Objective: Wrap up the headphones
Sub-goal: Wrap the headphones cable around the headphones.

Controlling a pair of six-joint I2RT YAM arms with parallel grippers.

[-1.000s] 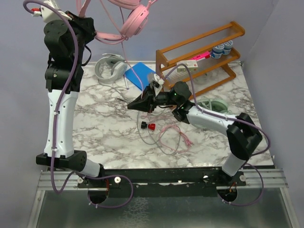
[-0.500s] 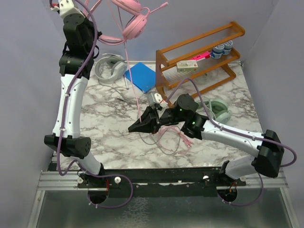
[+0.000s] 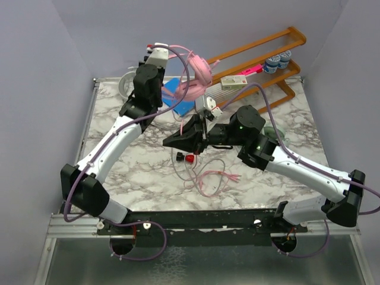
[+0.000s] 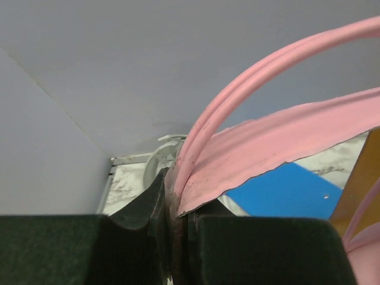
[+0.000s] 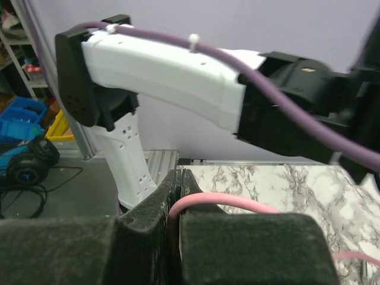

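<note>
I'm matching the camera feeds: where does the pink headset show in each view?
Top external: pink headset, upper centre.
Left wrist: its headband sweeps across the right half.
Right wrist: only its pink cable, bottom centre.
Shared landmark: the marble table, in all three views.

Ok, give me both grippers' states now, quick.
Left gripper: shut on the pink over-ear headphones.
Right gripper: shut on a thin pink cable.
</note>
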